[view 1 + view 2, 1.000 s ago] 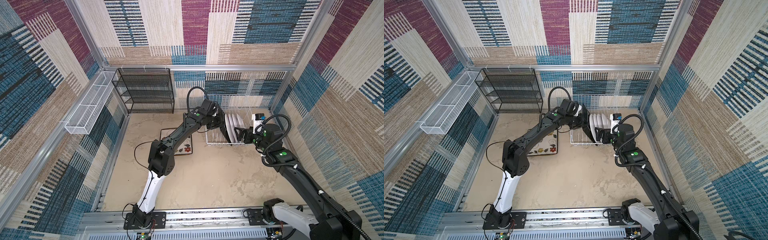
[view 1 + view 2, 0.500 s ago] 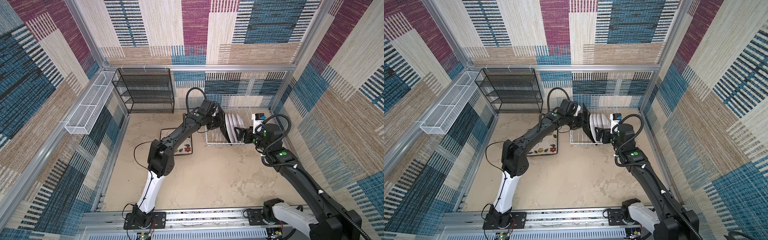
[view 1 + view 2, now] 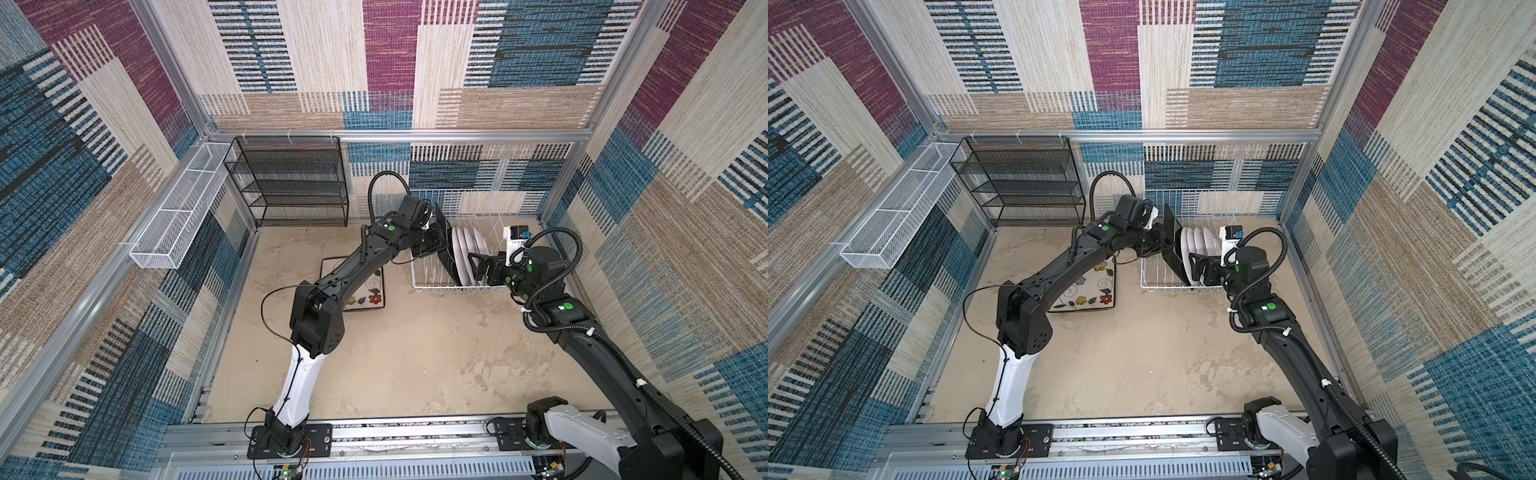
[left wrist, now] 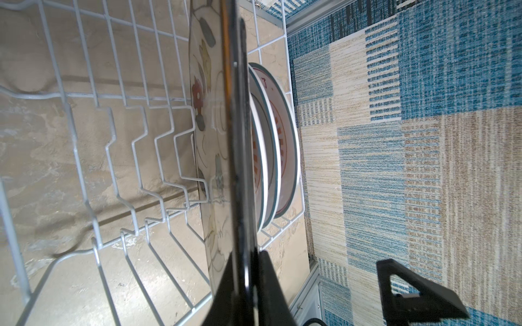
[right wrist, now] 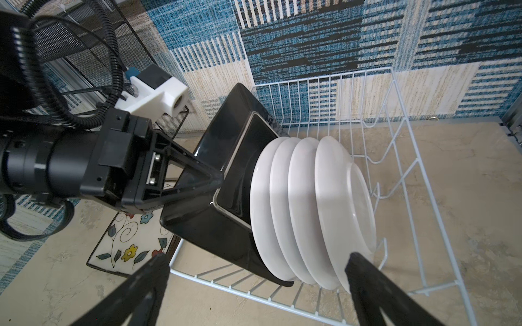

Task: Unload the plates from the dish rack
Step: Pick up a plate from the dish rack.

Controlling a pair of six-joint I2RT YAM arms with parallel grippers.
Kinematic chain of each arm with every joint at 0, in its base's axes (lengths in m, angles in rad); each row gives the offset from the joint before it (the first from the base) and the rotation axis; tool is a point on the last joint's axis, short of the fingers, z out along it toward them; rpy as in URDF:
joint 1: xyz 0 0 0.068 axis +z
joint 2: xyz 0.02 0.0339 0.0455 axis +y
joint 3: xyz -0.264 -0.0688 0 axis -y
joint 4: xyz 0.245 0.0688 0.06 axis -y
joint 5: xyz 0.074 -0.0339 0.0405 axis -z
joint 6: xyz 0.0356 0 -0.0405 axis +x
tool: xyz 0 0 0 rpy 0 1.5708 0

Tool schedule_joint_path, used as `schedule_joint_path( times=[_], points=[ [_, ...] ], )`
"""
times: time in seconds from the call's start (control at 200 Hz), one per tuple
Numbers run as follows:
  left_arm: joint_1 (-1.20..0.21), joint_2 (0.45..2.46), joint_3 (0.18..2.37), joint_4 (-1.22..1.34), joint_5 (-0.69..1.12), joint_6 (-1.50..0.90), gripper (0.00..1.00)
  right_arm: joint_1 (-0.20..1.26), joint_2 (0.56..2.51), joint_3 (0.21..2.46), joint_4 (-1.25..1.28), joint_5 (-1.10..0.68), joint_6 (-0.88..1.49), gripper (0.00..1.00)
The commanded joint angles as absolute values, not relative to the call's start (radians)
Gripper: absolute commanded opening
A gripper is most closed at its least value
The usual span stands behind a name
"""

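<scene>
Right wrist view: we see left pincer clamped on edge of black-backed square plate, upright in dish rack, just beside round plates. Right pincer wide apart near round plates, holding nothing.

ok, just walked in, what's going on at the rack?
The left end effector is shut on the edge of a square plate standing in the dish rack. The right end effector hangs open facing the four round white plates racked next to it. A second square plate lies face up on the table beside the rack.
</scene>
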State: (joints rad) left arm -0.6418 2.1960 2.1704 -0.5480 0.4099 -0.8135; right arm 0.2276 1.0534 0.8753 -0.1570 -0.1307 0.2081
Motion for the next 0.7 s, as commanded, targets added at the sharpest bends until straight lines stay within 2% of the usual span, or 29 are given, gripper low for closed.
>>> schedule_joint_path(
  times=[0.0, 0.691],
  points=[
    [-0.640, 2.151, 2.168, -0.475, 0.428, -0.747, 0.00, 0.228, 1.054, 0.886, -0.124, -0.133, 0.212, 1.00],
    [-0.627, 2.039, 2.122, -0.505, 0.383, -0.674, 0.00, 0.228, 1.057, 0.886, -0.098, -0.146, 0.222, 1.00]
  ],
)
